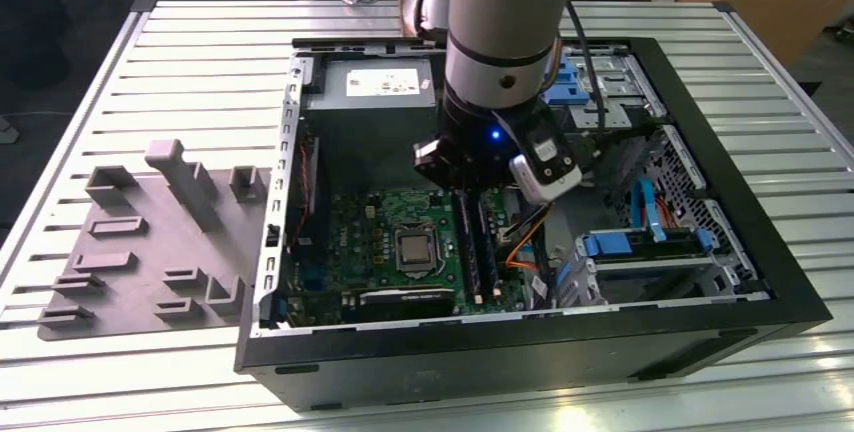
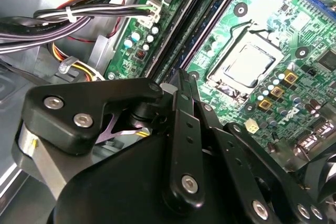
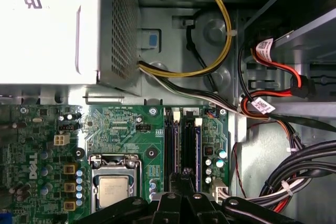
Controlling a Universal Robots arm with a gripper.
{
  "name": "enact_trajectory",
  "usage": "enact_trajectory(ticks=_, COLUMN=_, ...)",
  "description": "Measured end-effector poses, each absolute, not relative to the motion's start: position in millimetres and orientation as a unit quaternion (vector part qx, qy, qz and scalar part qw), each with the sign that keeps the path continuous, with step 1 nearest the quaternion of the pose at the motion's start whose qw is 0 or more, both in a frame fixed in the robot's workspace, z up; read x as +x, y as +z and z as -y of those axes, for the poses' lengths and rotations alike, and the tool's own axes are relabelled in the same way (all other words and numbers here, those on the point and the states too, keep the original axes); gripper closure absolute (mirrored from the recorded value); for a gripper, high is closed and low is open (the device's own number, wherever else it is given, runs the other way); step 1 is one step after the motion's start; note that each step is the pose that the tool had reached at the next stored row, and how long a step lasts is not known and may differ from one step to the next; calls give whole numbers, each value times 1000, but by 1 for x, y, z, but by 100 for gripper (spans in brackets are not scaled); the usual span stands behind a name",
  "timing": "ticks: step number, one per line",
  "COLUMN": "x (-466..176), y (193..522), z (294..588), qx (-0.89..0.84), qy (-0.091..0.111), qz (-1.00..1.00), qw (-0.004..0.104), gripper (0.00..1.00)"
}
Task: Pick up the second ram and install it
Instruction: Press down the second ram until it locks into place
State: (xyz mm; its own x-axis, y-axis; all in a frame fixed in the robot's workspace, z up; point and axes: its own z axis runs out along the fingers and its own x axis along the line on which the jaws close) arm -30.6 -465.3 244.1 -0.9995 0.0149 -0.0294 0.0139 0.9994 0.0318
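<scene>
Over the motherboard [image 3: 126, 129] inside the open computer case [image 1: 747, 322], my hand [image 3: 182, 182] hangs pressed together just above the memory slots [image 3: 181, 145], pinching nothing visible.

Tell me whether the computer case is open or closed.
Open: the computer case lies on its side with no panel on top, so the motherboard shows from above.

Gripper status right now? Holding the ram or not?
Gripper: down inside the PC case, right over the motherboard's memory slots. It is shut, but whether it holds a stick cannot be told.
</scene>
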Motion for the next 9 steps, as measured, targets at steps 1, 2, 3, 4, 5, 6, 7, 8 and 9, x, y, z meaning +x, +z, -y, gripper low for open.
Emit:
enact_trajectory(ticks=1, x=-31, y=244, z=465, qx=7, qy=16, qz=-1000, qw=15, gripper=89)
enact_trajectory(ticks=2, x=-31, y=244, z=464, qx=7, qy=16, qz=-1000, qw=15, gripper=89)
enact_trajectory(ticks=3, x=-31, y=244, z=464, qx=7, qy=16, qz=-1000, qw=15, gripper=89)
enact_trajectory(ticks=4, x=-31, y=244, z=463, qx=7, qy=16, qz=-1000, qw=15, gripper=89)
enact_trajectory(ticks=5, x=-31, y=244, z=463, qx=7, qy=16, qz=-1000, qw=15, gripper=89)
enact_trajectory(ticks=6, x=-31, y=244, z=463, qx=7, qy=16, qz=-1000, qw=15, gripper=89)
enact_trajectory(ticks=7, x=-31, y=244, z=462, qx=7, qy=16, qz=-1000, qw=15, gripper=89)
enact_trajectory(ticks=8, x=-31, y=244, z=462, qx=7, qy=16, qz=-1000, qw=15, gripper=89)
enact_trajectory(ticks=9, x=-31, y=244, z=461, qx=7, qy=16, qz=-1000, qw=15, gripper=89)
